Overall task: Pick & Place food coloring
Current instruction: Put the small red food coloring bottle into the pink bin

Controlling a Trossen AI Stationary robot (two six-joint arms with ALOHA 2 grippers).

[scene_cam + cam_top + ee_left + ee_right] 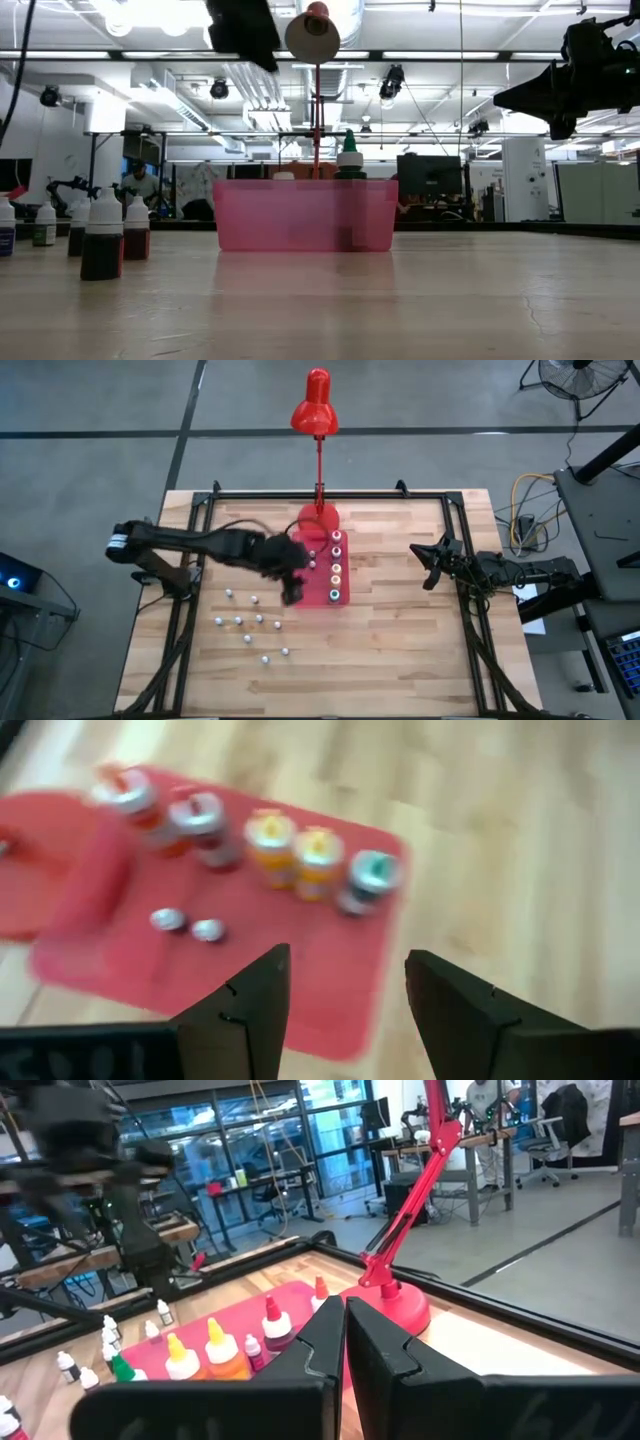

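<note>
The high-sided red tray lies mid-table and holds a row of five bigger food coloring bottles along its right side, standing upright. The left wrist view shows them, plus two small whitish-capped bottles in the tray. Several more small bottles stand on the wood left of and nearer than the tray; the low view shows some. My left gripper hovers open above the tray's near left part, holding nothing. My right gripper waits shut in the air right of the tray.
A red desk lamp stands with its base at the tray's far end, and its head reaches beyond the table's far edge. A black frame rims the table. Bare wood lies between the tray and my right gripper.
</note>
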